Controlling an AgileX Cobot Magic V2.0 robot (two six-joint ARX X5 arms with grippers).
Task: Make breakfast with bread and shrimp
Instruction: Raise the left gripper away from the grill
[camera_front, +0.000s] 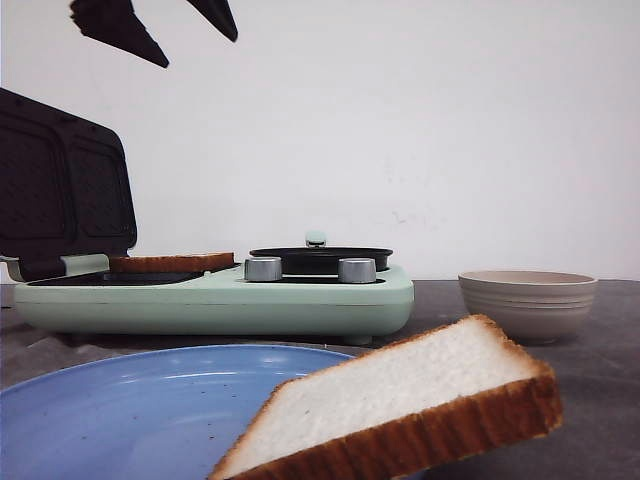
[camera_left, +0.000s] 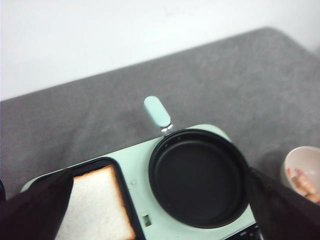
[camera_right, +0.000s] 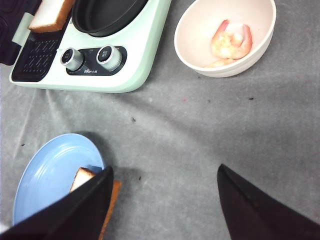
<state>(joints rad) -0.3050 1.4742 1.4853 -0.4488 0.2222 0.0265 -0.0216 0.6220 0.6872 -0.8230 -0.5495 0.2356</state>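
One bread slice (camera_front: 170, 263) (camera_left: 97, 205) (camera_right: 47, 15) lies flat in the left tray of the mint-green breakfast maker (camera_front: 210, 300). A second bread slice (camera_front: 400, 400) (camera_right: 81, 177) leans on the rim of the blue plate (camera_front: 130, 410) (camera_right: 50, 170), jutting over the table. The shrimp (camera_right: 231, 42) (camera_left: 302, 182) lie in the beige bowl (camera_front: 527, 300) (camera_right: 200, 25). My left gripper (camera_front: 200, 53) (camera_left: 160, 215) hangs open high above the maker, holding nothing. My right gripper (camera_right: 162, 200) is open over bare table, one finger just beside the plate's slice; it is out of the front view.
The maker's black lid (camera_front: 60, 180) stands open at the left. A black round pan (camera_front: 320, 258) (camera_left: 197, 177) with a mint handle (camera_left: 157, 111) sits on its right half, above two silver knobs (camera_right: 90, 57). Grey cloth covers the table (camera_right: 200, 130).
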